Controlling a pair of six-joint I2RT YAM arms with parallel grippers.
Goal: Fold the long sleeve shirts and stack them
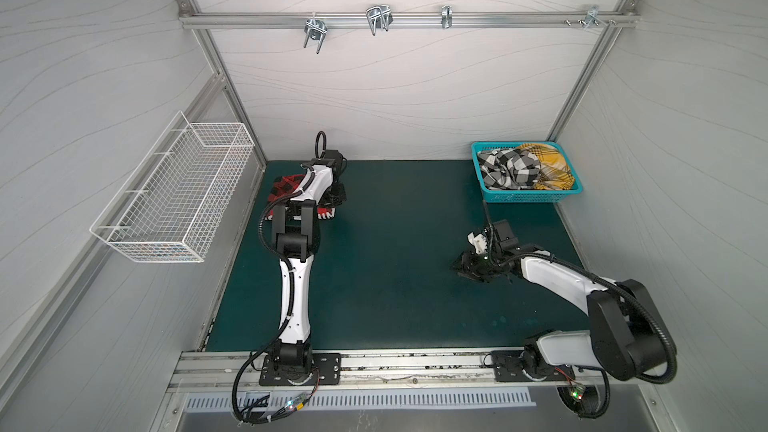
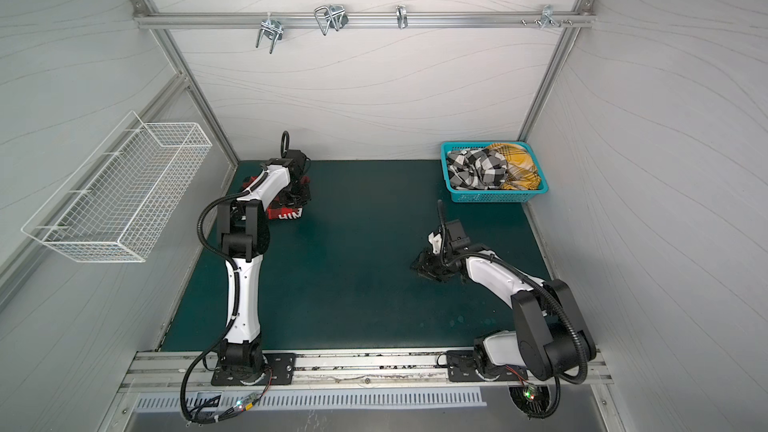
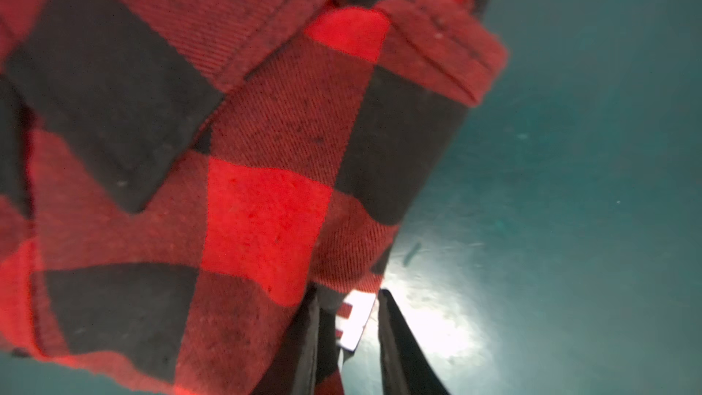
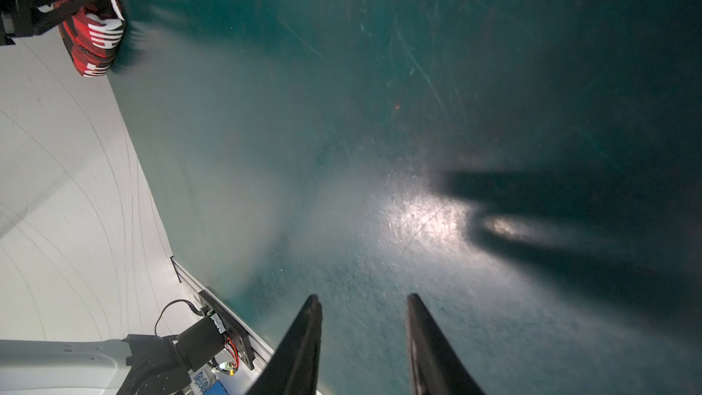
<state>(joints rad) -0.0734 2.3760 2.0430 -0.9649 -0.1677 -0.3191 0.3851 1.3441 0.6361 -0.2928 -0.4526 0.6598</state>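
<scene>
**Get a good pinch on the red shirt's edge**

The left tool [image 3: 351,309] is narrow. A bit of the red shirt [image 3: 247,203] sits between its two fingers [image 3: 399,336], at the edge with the white letters [image 2: 289,214]. I cannot tell if the pinch is tight yet. I think this step is a last fold or a tidy of that shirt. To do it well, the tool should take enough cloth, not just a thin lip, or the soft shirt may slip out. Then it should lift only a little and move slowly, so the layers under it do not fall open.

In both top views the red shirt is a small bundle on the far left part of the tabletop [image 1: 395,263], under the left arm [image 1: 297,284]. The right tool [image 4: 363,298] is partly open and holds nothing, over bare tabletop, well apart from the shirt. The black-and-white shirt [image 1: 507,168] and the yellow shirt [image 1: 552,172] lie crumpled in the turquoise basket [image 1: 528,197], not yet folded.
</scene>
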